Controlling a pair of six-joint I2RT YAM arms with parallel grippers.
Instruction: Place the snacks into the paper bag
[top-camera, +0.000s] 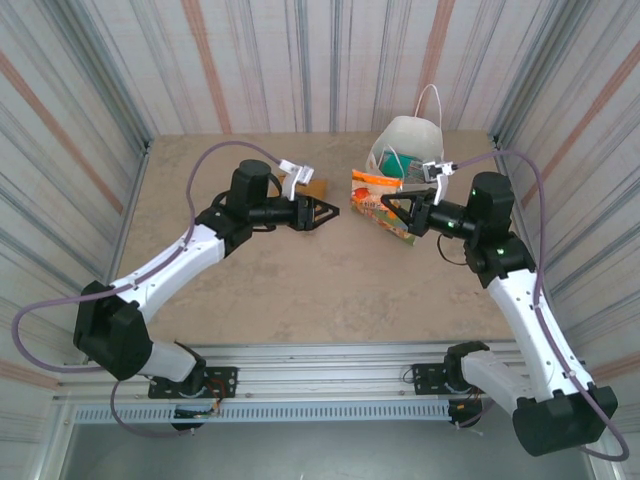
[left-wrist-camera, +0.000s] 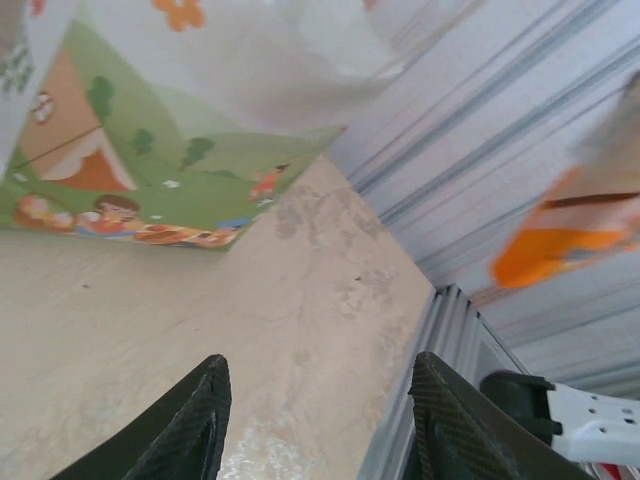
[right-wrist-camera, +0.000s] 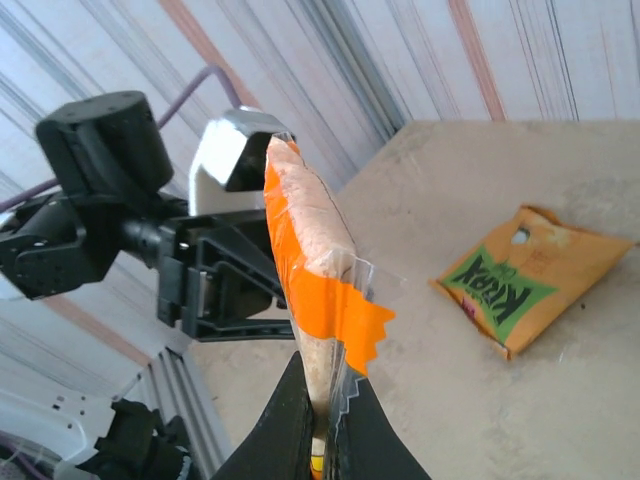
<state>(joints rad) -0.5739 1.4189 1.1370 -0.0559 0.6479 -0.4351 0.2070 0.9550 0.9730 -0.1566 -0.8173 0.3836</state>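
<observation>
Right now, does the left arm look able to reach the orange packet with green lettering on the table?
Probably yes: the left gripper is open and empty, and the orange packet with green lettering lies flat right beside it, with nothing covering it.

Two arms are seen from above, the left arm (top-camera: 165, 265) at 8 o'clock and the right arm (top-camera: 525, 310) at 4 o'clock. Each is built of white links joined by black rounded joints, and a black block (top-camera: 110, 335) is mounted at the base. A thin purple cable (top-camera: 238, 146) is looped along each arm. White camera brackets (top-camera: 293, 178) are fixed at the wrists. Small green lights (top-camera: 452, 226) are lit on the right arm. The fingers (left-wrist-camera: 190, 420) are black and pointed, with a woven texture.
</observation>
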